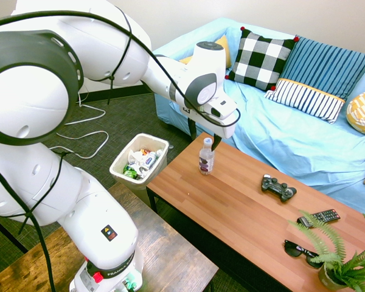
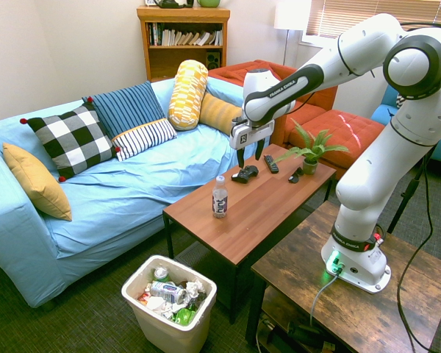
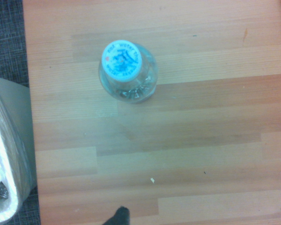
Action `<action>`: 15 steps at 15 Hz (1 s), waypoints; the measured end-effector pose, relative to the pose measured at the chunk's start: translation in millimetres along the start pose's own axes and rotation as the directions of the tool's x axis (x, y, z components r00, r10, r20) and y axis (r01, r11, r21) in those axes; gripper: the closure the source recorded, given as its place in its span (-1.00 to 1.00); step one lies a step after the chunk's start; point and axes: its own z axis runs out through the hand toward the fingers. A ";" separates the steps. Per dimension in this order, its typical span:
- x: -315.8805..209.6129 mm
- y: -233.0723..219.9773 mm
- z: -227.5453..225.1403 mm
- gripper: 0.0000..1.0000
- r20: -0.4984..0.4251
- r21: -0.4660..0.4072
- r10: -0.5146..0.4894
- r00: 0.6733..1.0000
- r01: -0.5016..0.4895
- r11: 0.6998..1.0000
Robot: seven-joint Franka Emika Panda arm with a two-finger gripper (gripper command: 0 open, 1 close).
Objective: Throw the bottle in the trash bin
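The bottle (image 1: 206, 157) (image 2: 220, 197), clear with a light blue cap and a dark label band, stands upright near the end of the wooden coffee table (image 1: 231, 210) (image 2: 261, 209). The wrist view looks straight down on the bottle's cap (image 3: 122, 61). My gripper (image 1: 204, 135) (image 2: 249, 156) hangs open a short way above the bottle, with nothing between its fingers. The white trash bin (image 1: 119, 160) (image 2: 160, 332) (image 3: 9, 140) stands on the carpet just off that end of the table, partly filled with cans and crumpled paper.
Further along the table lie a black game controller (image 1: 278, 187) (image 2: 244, 173), a remote (image 1: 318, 216) (image 2: 270, 163), sunglasses (image 1: 301, 250) and a potted fern (image 1: 347, 261) (image 2: 309, 151). A blue sofa (image 1: 292, 140) with cushions runs behind the table.
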 end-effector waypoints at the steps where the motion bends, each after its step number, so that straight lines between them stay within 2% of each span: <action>1: 0.7 -0.9 -0.3 -1.00 -0.002 0.002 0.000 1.000 0.000 1.000; 4: 0.3 -11.1 5.6 -1.00 -0.029 0.026 0.007 1.000 -0.006 1.000; 8: 4.4 -46.4 25.2 -1.00 -0.052 0.058 0.033 0.998 -0.030 0.998; 11: 12.0 -73.9 46.2 -1.00 -0.070 0.030 0.064 0.996 -0.062 0.998; 15: 14.0 -104.6 89.7 -1.00 -0.047 -0.018 0.065 0.997 -0.066 0.998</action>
